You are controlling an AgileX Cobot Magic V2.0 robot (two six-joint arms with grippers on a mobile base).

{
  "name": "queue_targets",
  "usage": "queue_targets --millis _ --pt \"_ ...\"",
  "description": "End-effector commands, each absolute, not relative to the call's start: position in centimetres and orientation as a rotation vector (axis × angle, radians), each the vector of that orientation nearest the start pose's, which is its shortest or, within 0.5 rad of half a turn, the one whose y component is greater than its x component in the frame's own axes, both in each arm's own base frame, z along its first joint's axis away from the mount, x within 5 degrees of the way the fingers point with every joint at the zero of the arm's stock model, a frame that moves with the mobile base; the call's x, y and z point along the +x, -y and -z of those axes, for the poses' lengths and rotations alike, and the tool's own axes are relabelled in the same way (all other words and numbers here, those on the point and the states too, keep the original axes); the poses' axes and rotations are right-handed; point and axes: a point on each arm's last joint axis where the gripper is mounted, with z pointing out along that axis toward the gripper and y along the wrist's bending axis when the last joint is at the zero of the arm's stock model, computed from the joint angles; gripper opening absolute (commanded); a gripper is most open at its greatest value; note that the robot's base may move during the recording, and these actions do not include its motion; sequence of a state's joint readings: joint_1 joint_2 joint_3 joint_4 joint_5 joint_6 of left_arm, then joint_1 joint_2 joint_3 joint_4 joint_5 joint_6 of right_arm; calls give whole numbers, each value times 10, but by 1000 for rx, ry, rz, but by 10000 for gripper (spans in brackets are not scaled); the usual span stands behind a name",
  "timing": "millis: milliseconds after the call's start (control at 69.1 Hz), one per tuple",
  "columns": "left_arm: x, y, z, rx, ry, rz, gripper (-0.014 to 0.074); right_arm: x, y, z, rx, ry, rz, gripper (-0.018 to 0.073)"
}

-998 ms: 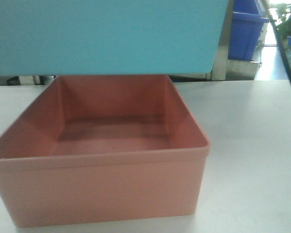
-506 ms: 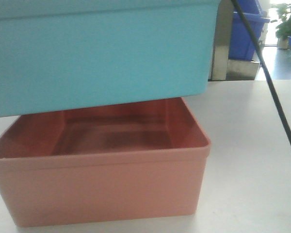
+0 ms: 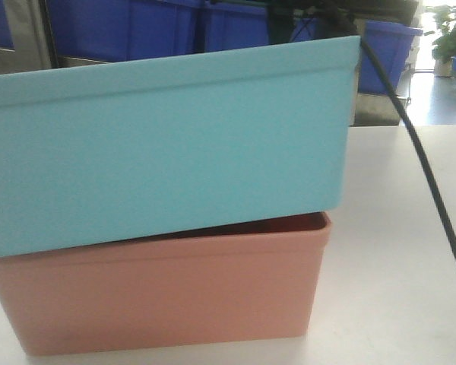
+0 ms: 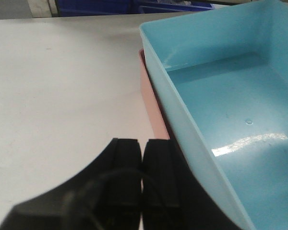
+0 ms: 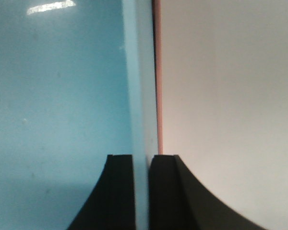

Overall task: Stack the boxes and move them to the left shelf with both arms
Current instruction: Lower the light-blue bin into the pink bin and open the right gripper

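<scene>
The light sky-blue box (image 3: 163, 144) sits tilted in the top of the salmon-pink box (image 3: 159, 289) on the white table, its right end higher. My right gripper (image 5: 142, 160) is shut on the blue box's right wall (image 5: 139, 96), one finger inside and one outside; a strip of the pink rim (image 5: 158, 72) shows beside it. My left gripper (image 4: 142, 143) is shut and empty, just left of the blue box (image 4: 230, 96) and above the pink rim (image 4: 151, 100). The left shelf is partly in view.
Large dark-blue crates (image 3: 121, 30) stand behind the table, another at the right (image 3: 387, 53). A black cable (image 3: 433, 198) hangs across the right side. The white table (image 3: 395, 251) extends right; in the left wrist view it spreads left (image 4: 62, 81).
The blue box has come down from above onto the pink box and now covers almost all of its opening. The crates behind have come into view.
</scene>
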State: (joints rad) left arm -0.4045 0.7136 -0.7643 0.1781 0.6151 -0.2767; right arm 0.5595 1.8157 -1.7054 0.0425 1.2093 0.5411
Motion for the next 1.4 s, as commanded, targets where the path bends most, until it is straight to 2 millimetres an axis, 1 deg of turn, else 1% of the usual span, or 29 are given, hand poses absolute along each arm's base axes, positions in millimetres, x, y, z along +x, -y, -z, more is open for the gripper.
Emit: queue_targets --millis 0,304,492,651,911,1172,1230,1316,1360,1389 --pt "132 48 -367 220 -1940 263 -7 322 -208 -353 10 -2702 -458 56" --pt "132 48 -367 220 -1939 263 -7 327 -211 -355 56 -2644 -520 56" --pt "132 48 -367 220 -1939 263 -7 329 -209 -354 41 -2625 -467 56" --pt "132 48 -367 220 -1939 263 -7 328 -208 -344 40 -2652 -440 56" --pt "132 48 -367 220 -1939 263 -7 326 -208 -320 53 -2701 -437 56" --pt "132 48 -367 220 -1939 263 -7 326 -208 -317 54 -2707 -436 65" --pt "132 48 -367 220 -1939 263 -7 326 -208 -317 54 -2706 -436 95" --pt "132 48 -367 220 -1939 263 -7 326 -208 -317 54 -2703 -437 242" --pt "132 48 -367 220 -1939 263 -7 326 -208 -317 54 -2702 -438 328" --pt "132 48 -367 220 -1939 263 -7 326 -208 -317 54 -2702 -438 401"
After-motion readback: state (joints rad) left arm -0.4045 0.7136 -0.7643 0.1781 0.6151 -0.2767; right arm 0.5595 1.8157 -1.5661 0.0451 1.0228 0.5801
